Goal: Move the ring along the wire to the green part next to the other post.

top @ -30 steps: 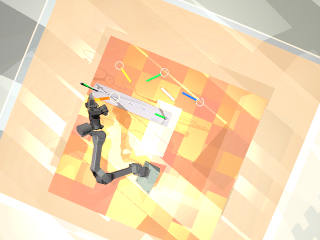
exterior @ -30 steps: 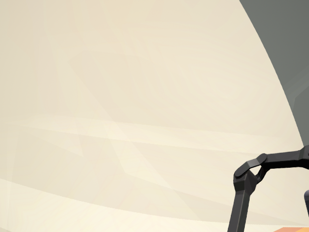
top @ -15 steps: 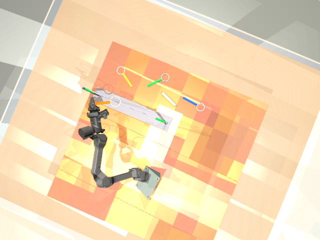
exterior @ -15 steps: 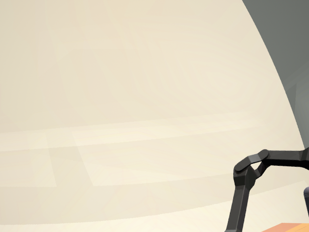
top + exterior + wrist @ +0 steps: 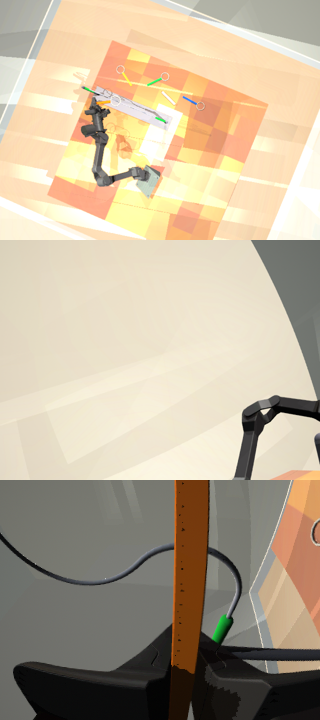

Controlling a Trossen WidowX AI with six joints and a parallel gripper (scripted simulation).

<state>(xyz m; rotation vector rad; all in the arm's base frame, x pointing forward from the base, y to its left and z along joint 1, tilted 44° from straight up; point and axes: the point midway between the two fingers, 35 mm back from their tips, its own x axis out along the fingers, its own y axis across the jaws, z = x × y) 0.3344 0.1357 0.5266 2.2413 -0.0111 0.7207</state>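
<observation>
My gripper (image 5: 94, 101) (image 5: 180, 630) is shut on the orange handle (image 5: 103, 102) (image 5: 191, 580). The ring (image 5: 120, 101) at the handle's far end overlaps the wire's grey part (image 5: 139, 111) (image 5: 90, 583) from above, nearer the left post (image 5: 83, 87). Whether the wire touches the ring cannot be told; the ring is outside the wrist view. One green part (image 5: 89, 90) lies beside the left post, the other green part (image 5: 160, 120) beside the right post (image 5: 166, 122). The wrist view shows a green part (image 5: 223, 628) right of the handle. The gripper is out of the exterior view.
A pale base plate (image 5: 149, 119) lies under the wire. Beyond it lie a yellow handle (image 5: 126, 78), a green handle (image 5: 155, 81) and a blue handle (image 5: 189, 100), each with a ring, and a white bar (image 5: 168, 98). The arm (image 5: 99, 155) (image 5: 249, 454) reaches in from its base.
</observation>
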